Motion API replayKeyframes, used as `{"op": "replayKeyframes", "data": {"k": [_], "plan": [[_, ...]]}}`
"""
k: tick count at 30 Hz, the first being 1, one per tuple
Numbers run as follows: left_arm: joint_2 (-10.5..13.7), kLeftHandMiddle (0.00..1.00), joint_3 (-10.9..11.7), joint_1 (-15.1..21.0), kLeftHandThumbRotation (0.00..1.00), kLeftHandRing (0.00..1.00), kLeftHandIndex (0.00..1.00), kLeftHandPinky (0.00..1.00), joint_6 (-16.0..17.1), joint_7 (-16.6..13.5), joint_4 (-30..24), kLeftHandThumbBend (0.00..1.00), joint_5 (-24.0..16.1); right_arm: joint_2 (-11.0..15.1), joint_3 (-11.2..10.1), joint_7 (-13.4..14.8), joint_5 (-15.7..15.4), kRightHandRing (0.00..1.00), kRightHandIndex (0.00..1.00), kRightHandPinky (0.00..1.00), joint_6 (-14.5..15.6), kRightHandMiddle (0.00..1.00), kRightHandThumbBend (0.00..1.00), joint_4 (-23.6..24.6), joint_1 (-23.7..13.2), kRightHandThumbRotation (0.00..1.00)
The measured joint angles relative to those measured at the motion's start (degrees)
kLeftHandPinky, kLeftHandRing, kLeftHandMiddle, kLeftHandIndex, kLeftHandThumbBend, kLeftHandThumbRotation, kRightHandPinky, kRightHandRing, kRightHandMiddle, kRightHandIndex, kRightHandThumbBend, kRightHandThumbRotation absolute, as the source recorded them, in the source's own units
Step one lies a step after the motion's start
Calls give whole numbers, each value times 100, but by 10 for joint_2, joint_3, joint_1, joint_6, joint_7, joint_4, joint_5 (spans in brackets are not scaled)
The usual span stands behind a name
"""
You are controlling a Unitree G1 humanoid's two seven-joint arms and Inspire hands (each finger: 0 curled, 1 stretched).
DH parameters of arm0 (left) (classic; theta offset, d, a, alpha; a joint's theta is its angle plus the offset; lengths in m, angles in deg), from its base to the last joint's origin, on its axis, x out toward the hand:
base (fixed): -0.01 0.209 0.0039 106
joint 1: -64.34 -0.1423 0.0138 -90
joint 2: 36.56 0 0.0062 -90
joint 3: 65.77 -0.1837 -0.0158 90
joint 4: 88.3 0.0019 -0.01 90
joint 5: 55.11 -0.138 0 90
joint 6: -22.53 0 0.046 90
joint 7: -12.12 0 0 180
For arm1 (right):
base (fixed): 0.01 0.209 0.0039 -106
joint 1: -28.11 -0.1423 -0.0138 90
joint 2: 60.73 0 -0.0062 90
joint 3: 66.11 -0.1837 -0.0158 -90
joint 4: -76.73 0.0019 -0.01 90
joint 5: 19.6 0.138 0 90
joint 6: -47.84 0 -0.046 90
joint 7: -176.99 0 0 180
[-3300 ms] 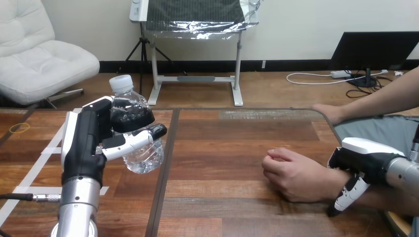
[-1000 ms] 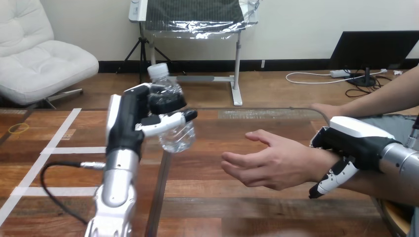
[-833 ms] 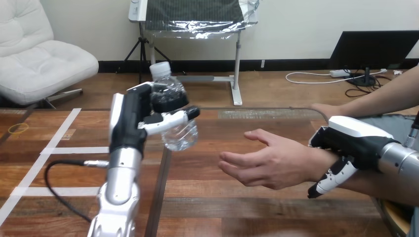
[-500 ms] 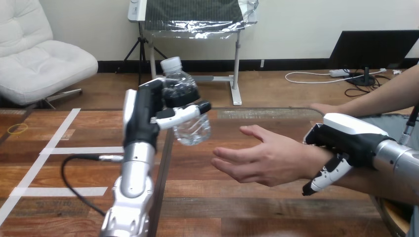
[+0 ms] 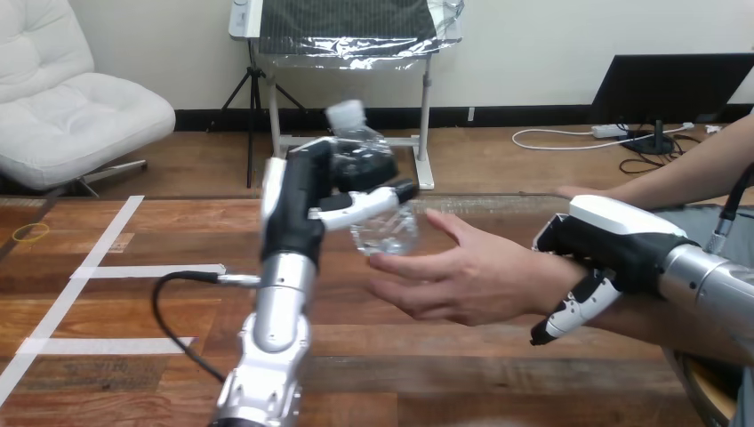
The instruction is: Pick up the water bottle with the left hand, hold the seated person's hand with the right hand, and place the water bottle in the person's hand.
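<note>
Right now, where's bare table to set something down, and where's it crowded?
Bare wood: the near strip right of the left arm, this side of the person's hand; between the tape lines, left of the cable. Crowded: mid-table, left hand holding the water bottle by that hand, right hand over its wrist.

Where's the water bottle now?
Head view, centre: the water bottle is gripped by the left hand above the table, by the fingertips of the person's open hand.

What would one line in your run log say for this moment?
phase: handover | left robot hand: gripping water bottle, at fingertips of person's hand, contact unclear | right robot hand: curled round person's wrist
</note>
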Motion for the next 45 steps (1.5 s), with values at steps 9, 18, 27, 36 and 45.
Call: {"op": "replayKeyframes", "data": {"k": [9, 18, 27, 36, 45], "plan": [[-18, 44, -18, 4, 0, 39, 45, 32, 0, 2, 3, 69, 0, -6, 0, -3, 0, 18, 25, 13, 5, 24, 72, 13, -1, 0], [-28, 42, -29, 4, 0, 37, 45, 30, 1, 3, 3, 69, 0, -14, 0, -14, 0, 17, 25, 13, 22, 24, 71, 22, -6, 0], [-30, 41, -35, 5, 0, 34, 44, 28, 1, 0, 3, 70, 0, -17, 0, -19, -1, 17, 25, 12, 32, 23, 71, 28, -8, 0], [-30, 40, -37, 5, 0, 34, 44, 27, 6, 0, 3, 72, 0, -20, 0, -19, -3, 16, 25, 11, 32, 23, 72, 28, -8, 0], [-31, 41, -38, 4, 0, 35, 44, 28, 7, 3, 3, 72, 0, -21, 0, -19, -4, 16, 25, 11, 33, 23, 73, 29, -8, 0]]}}
